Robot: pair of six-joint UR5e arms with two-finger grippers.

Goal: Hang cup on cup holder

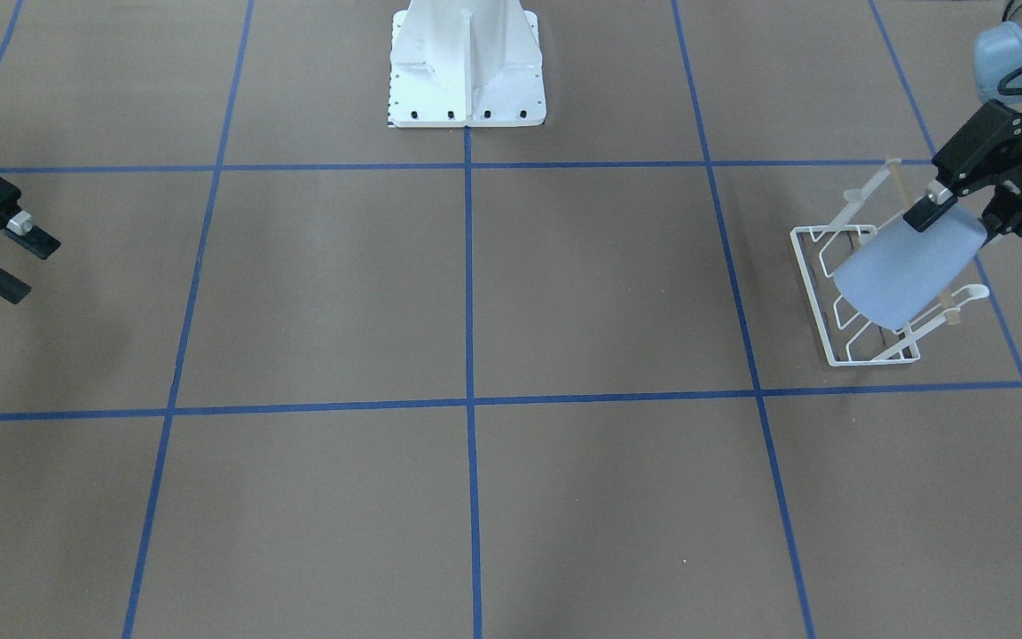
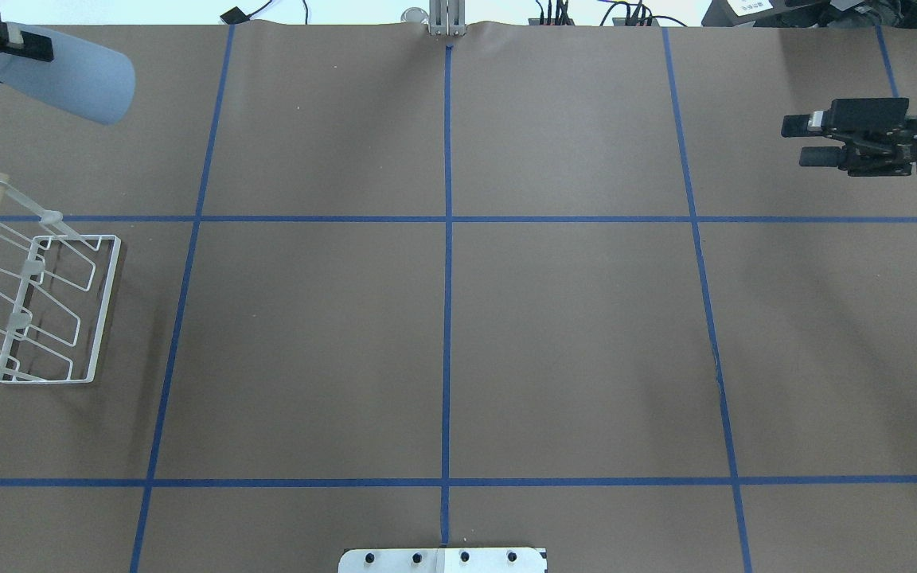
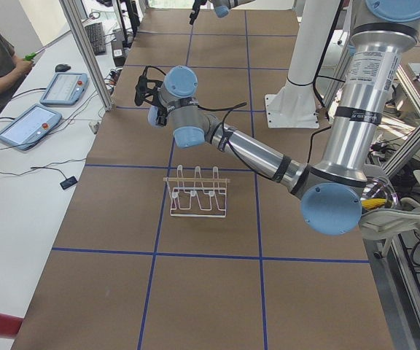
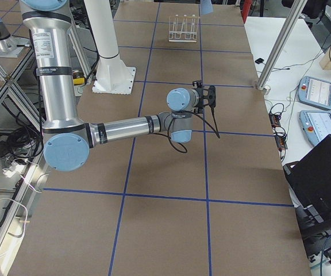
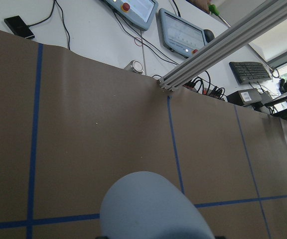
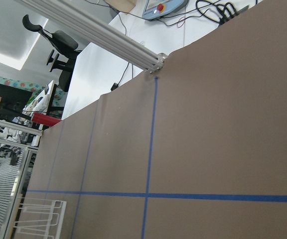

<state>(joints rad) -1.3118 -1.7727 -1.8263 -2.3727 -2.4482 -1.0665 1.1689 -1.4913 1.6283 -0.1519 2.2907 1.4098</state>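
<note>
My left gripper (image 1: 963, 226) is shut on the rim end of the pale blue cup (image 1: 908, 273) and holds it tilted in the air, rounded base pointing away from the wrist. In the overhead view the cup (image 2: 68, 76) hangs at the far left corner, beyond the white wire cup holder (image 2: 44, 306), apart from it. In the front view the cup overlaps the cup holder (image 1: 817, 293). The left wrist view shows the cup's base (image 5: 153, 209) over bare table. My right gripper (image 2: 799, 142) is open and empty, far right.
The robot's white base (image 1: 467, 71) stands at the middle of the near table edge. Blue tape lines (image 2: 447, 239) divide the brown table. Operator tablets (image 5: 183, 35) and cables lie past the far edge, behind an aluminium frame post (image 5: 223, 50).
</note>
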